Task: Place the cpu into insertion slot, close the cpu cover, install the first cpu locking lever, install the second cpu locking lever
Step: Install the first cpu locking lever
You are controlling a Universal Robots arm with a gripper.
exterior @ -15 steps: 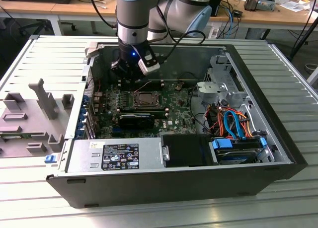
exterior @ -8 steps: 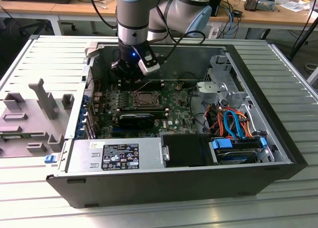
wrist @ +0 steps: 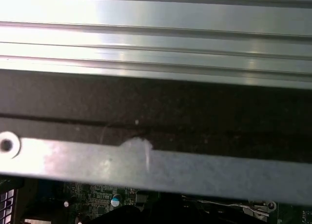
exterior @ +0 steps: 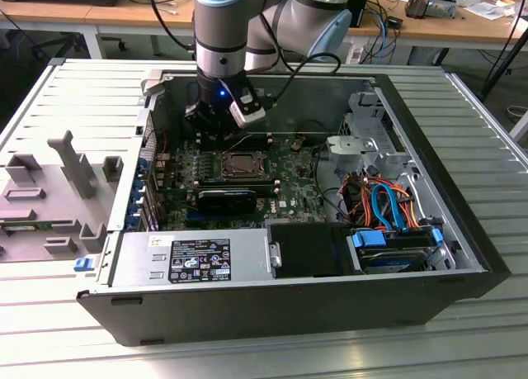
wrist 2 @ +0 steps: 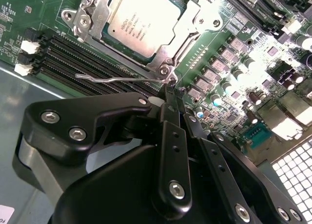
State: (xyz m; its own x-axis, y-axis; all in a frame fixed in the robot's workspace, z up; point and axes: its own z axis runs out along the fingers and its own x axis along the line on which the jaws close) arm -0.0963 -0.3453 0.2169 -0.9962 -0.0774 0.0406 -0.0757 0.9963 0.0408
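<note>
Gripper: the gripper (exterior: 216, 136) hangs inside the open case (exterior: 289, 306), over the board's far corner on the exterior view's left, just beyond the socket.
Fingers: in the second wrist view the black fingers (wrist 2: 164, 132) are drawn in narrow, the tips meeting at one point (wrist 2: 168, 91); nothing shows held between them.
Nearest thing: a thin wire lever (wrist 2: 117, 79); the fingertips sit at its end by the socket corner. I cannot tell whether they touch it.
Lever: it slants away from the socket corner, across over the memory slots (wrist 2: 73, 58), its hooked handle pointing away from the fingers.
Cpu: the cpu (wrist 2: 146, 19) lies flat in the slot (wrist 2: 79, 20), silver top up; in the exterior view it shows mid-board (exterior: 240, 163).
Cover: the cover (wrist 2: 96, 15) is down around the cpu, the chip's top showing through its cut-out.
Board: the green motherboard (wrist 2: 234, 63) carries rows of small components beside the socket.
Case: it lies on its side on a ribbed metal worktop (exterior: 82, 98), with orange and blue cables (exterior: 384, 201) at the exterior view's right.
Worktop extras: grey holders (exterior: 74, 166) stand beside the case at the exterior view's left.
First wrist view: the case wall (wrist: 156, 112) and a metal rail (wrist: 195, 168).
</note>
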